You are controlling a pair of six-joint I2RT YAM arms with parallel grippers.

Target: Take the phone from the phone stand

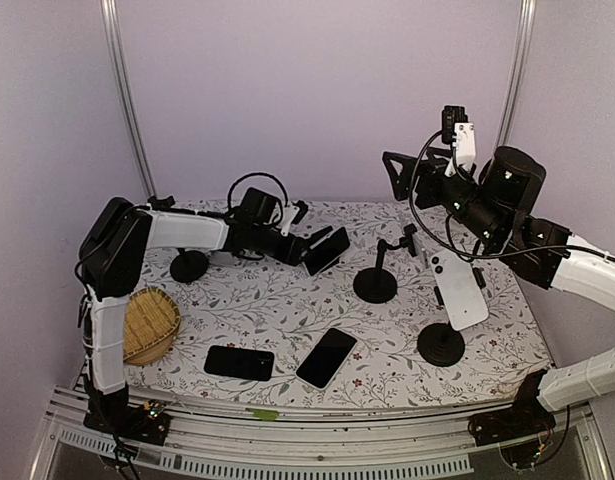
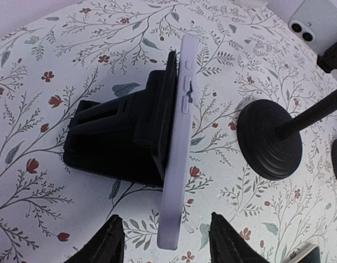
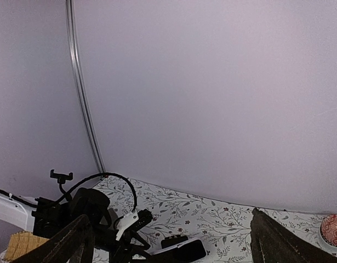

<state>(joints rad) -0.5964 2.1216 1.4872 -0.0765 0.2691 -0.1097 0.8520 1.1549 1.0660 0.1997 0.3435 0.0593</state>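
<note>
Just ahead of the left fingers (image 2: pixel 109 241), which are half open and closing, the lavender-cased phone (image 2: pixel 176 142) is sitting edge-on in its black phone stand (image 2: pixel 110 142), its lower end lying in line with the gap between them. The fingers are, I judge, lining up to straddle that edge. Closing squarely on both flat faces and lifting along the stand's slope should be keeping it from tipping on the tabletop (image 2: pixel 53 66). Farther off, the right fingers (image 3: pixel 69 244) are hanging spread, holding nothing.
</note>
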